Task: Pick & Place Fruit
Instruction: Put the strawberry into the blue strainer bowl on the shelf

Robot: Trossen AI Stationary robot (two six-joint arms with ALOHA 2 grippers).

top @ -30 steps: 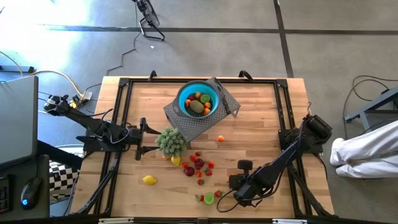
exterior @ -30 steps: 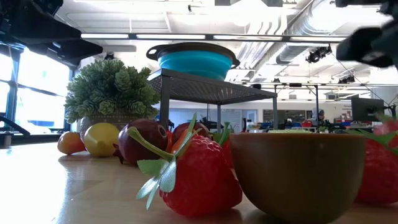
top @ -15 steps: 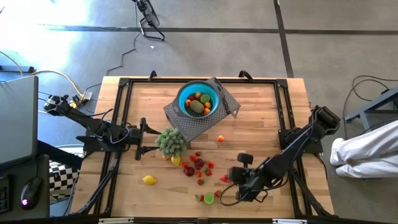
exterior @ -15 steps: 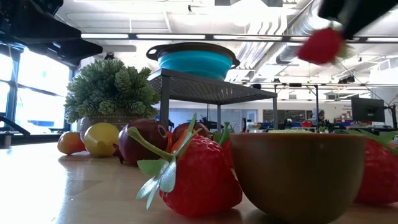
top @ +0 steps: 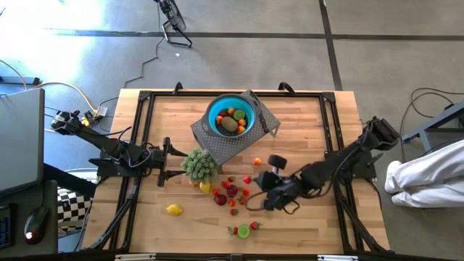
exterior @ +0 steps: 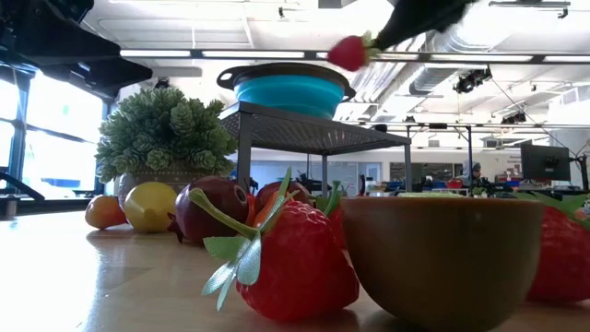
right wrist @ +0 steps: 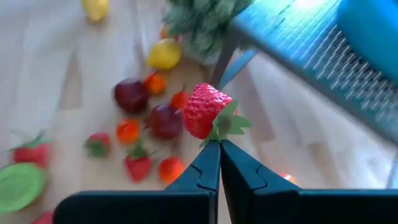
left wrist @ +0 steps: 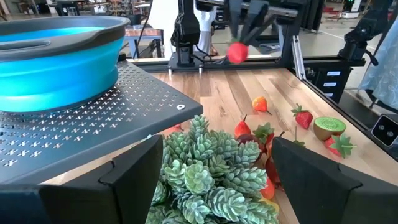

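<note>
While the left end effector (top: 165, 161) is sitting parked with its fingers spread wide and nothing in them, just beside the little fake plant (top: 200, 165), all the action is over on the right. The right end effector (top: 259, 201) is pinching a strawberry (right wrist: 205, 111) by its green leafy top, fingers squeezed almost together, and it's hanging up off the counter (top: 304, 130). Right under and beside it is the loose pile of fruit (top: 230, 191), and beyond it, up on the perforated metal stand (top: 228, 148), is the blue bowl (top: 231, 116) that's already holding a few pieces.

Honestly the grip is what's worrying me. It's only holding the leaves, so the berry is dangling ahead of the fingertips, and any quick swing could shake it loose or tear it free. Also the bowl is sitting higher than the end effector looks to be, so if it isn't lifting enough the berry might be clipping the stand's edge or the rim and dropping short.
</note>
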